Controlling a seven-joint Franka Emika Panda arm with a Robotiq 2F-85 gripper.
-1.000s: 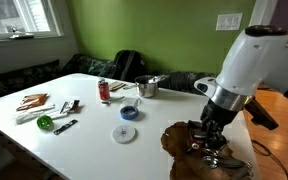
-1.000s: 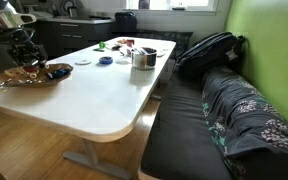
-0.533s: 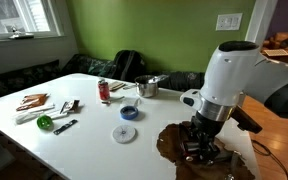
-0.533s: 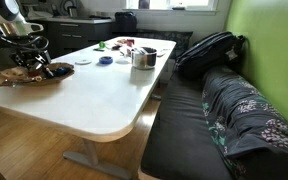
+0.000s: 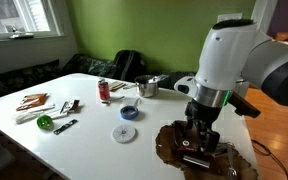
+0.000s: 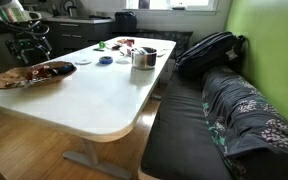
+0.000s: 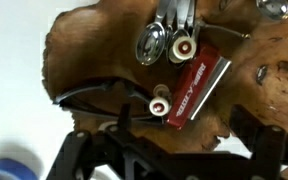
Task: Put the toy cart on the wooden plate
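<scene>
The toy cart [image 7: 194,85] lies on the wooden plate [image 7: 94,50]. In the wrist view it is red-sided, with its white wheels and metal handle turned toward the camera. My gripper [image 7: 182,152] hangs just above it, open, its dark fingers [image 7: 79,160] spread wide to either side and holding nothing. In both exterior views the gripper [image 5: 199,128] [image 6: 29,45] is lifted off the dark-brown plate [image 5: 169,150] [image 6: 14,78] near the table's end. The cart [image 5: 192,148] rests there under the fingers.
A white disc [image 5: 125,133], a roll of blue tape [image 5: 130,112], a metal pot [image 5: 147,87], a red can [image 5: 104,91] and several small tools [image 5: 59,108] are spread over the white table [image 5: 84,140]. The plate sits close to the table's edge. A backpack [image 6: 209,50] lies on the bench.
The gripper was half open low over the plate. It has opened wider and risen, leaving the cart lying on the plate.
</scene>
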